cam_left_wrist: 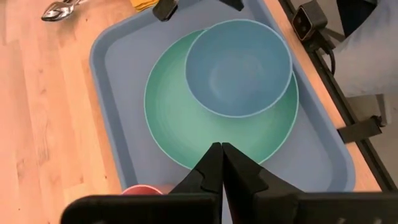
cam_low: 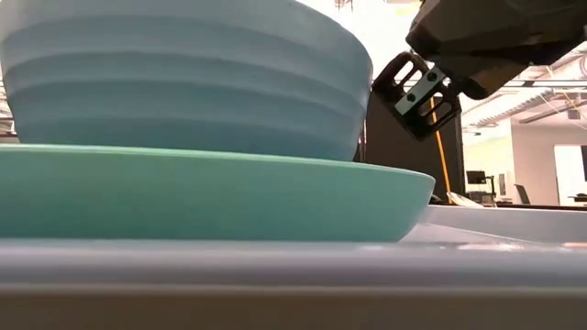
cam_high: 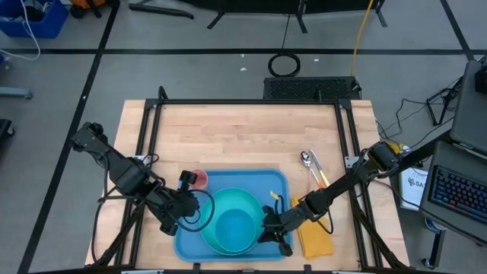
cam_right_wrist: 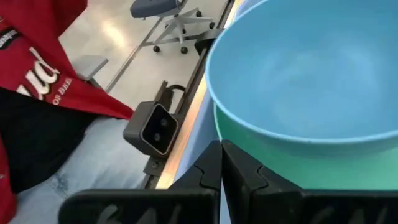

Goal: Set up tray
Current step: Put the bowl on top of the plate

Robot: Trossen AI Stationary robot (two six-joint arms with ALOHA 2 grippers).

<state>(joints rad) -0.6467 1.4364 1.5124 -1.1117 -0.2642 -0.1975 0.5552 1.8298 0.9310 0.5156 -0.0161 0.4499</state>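
The left claw [cam_high: 185, 217] hangs pinched shut and empty over the tray's [cam_high: 275, 180] left side, at the plate's [cam_high: 215, 229] left rim, while the right claw [cam_high: 275, 228], equally shut and empty, sits at the tray's right edge close beside the plate. The tray lies at the table's [cam_high: 243, 129] front edge, already carrying the plate with the bowl [cam_left_wrist: 239, 67] set inside it, toward the plate's front. A red cup [cam_high: 198, 179] stands at the tray's back-left corner, a yellow napkin [cam_high: 314, 237] lies off the tray's right edge, and the cutlery [cam_high: 313, 166] lies beyond the tray's back-right corner — the last two outside the rim. The next pick probably calls for lifting clear first — rising above the bowl's rim before swinging outward — then opening wide only once well off the tray, so the stacked dishes stay put.
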